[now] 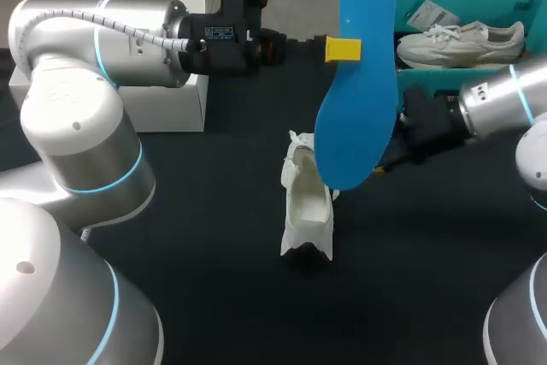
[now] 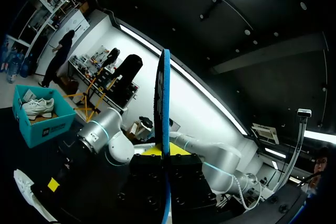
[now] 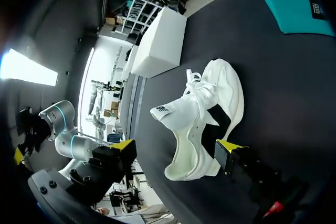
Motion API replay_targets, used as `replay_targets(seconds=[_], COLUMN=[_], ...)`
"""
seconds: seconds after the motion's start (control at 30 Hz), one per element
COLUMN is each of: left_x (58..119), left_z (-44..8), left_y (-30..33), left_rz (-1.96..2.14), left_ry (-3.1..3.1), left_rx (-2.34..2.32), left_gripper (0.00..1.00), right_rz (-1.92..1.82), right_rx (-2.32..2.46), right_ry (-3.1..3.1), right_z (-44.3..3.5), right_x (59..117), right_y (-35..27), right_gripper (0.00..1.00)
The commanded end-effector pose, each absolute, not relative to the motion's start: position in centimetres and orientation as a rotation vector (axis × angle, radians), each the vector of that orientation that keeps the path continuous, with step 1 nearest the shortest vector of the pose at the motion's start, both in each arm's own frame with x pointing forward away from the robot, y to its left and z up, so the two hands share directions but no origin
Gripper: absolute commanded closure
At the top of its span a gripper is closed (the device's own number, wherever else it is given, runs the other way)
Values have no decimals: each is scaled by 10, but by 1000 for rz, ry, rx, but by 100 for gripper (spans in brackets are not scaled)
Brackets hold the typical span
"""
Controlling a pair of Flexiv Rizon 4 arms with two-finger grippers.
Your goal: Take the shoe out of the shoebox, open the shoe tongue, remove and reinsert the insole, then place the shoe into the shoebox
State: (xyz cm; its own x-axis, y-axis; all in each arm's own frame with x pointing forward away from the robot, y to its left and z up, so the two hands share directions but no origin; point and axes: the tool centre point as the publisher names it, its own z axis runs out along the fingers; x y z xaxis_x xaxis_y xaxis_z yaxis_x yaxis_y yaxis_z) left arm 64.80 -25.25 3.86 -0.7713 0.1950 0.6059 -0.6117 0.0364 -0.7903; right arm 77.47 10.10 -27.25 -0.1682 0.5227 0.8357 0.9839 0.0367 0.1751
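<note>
My left gripper point(image 1: 342, 49) is shut on a blue insole point(image 1: 359, 83), which it holds upright in the air above the table. In the left wrist view the insole point(image 2: 165, 103) stands edge-on between the yellow tips. A white shoe point(image 1: 306, 207) lies on the black table under the insole's lower end. My right arm point(image 1: 496, 104) comes in from the right, its fingers partly hidden behind the insole. In the right wrist view the right gripper point(image 3: 176, 148) is wide open, with the shoe point(image 3: 202, 114) beyond its fingers, clear of them.
A teal shoebox point(image 1: 410, 83) at the back right holds a second white shoe point(image 1: 461, 40). A white box point(image 1: 162, 104) stands at the back left, under my left arm. The shoebox point(image 2: 47, 124) also shows in the left wrist view.
</note>
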Motion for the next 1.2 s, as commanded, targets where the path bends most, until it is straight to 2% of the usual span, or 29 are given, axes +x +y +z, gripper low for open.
replay_targets(seconds=[0.03,0.7,1.2], left_x=[648,648,648], left_z=[38,38,38], left_y=[-254,-254,-254], left_rz=[1797,1797,1797], left_ry=[-1739,-1739,-1739], left_rx=[422,422,422], left_gripper=[100,100,100], right_rz=[-1067,-1333,-1401], right_rx=[-1491,-1265,-1252], right_ry=[-1714,-1423,-1400], right_z=[-256,-175,-157], right_x=[769,780,782], right_y=[78,59,61], right_gripper=[0,0,0])
